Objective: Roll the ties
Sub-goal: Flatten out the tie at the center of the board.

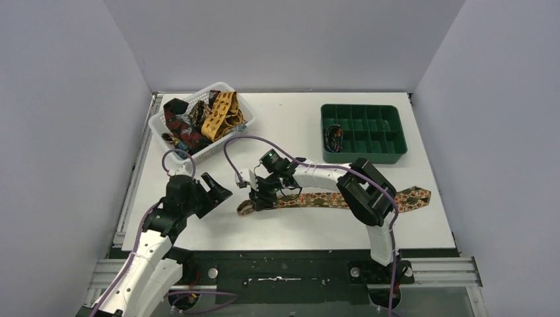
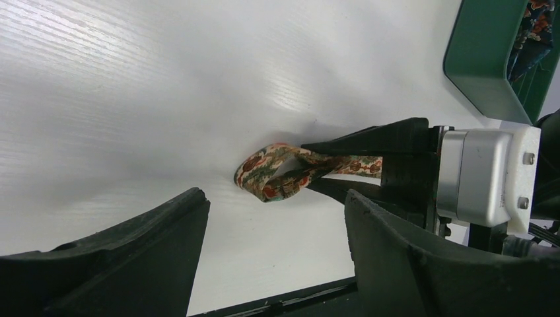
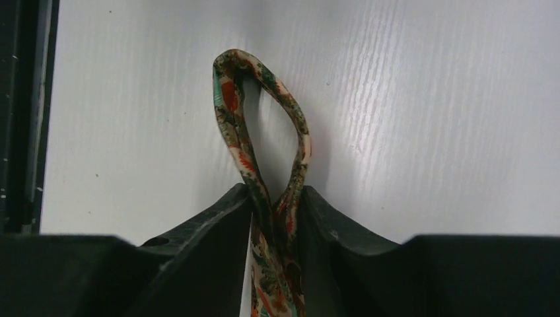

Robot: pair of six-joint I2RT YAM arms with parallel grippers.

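Here the right gripper (image 3: 277,198) pinches the looped narrow end of the brown-orange tie (image 1: 330,198) stretched flat along the table (image 1: 290,129), while the left gripper (image 1: 219,187) hangs open beside that loop.

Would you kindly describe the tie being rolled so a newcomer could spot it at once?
On the white table, look nearer than the green tray. A brown-orange patterned tie lies stretched out there, its left end looped and pinched in the right claw. It alone lies flat; the other ties are heaped in the white basket, except one in the green tray.
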